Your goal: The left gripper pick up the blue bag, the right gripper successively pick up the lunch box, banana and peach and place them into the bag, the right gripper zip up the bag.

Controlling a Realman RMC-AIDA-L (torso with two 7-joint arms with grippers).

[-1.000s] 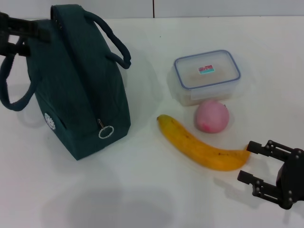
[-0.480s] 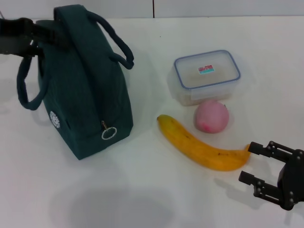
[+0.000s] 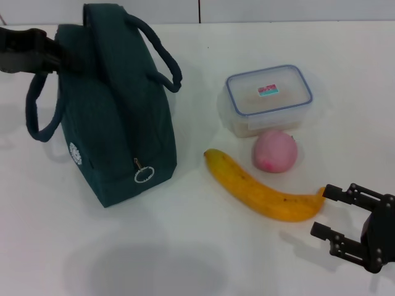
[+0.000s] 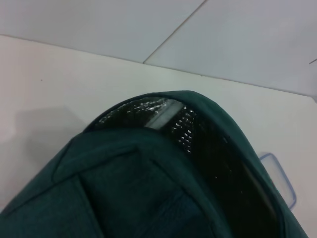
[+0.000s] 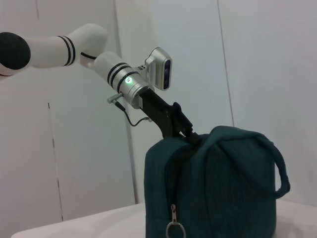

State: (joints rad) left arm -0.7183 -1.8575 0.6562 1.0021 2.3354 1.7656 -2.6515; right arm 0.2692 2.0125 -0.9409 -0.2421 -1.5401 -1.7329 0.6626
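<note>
1. The left gripper (image 5: 190, 135) is still closing its fingers on the top edge of the blue bag (image 3: 114, 111) at the far left, not yet holding it; whether the bag's base is off the surface (image 3: 203, 246) cannot be told.
2. The left wrist view looks down into the bag's mouth, part open, the silver foil lining (image 4: 148, 110) showing inside; nothing can be seen packed there.
3. The right gripper (image 3: 336, 213) waits near right, fingers spread wide and holding nothing, just beside the banana's tip.
4. The banana (image 3: 259, 188) lies on the surface right of the bag, the peach (image 3: 275, 151) just behind it and close against the lunch box (image 3: 268, 98), lid on, farther back.
5. Judged from this, only the first step, the hold on the bag, is under way; the three pickups and the zipping, with the ring zip pull (image 3: 144, 175) hanging at the bag's near end, are not yet done.
</note>
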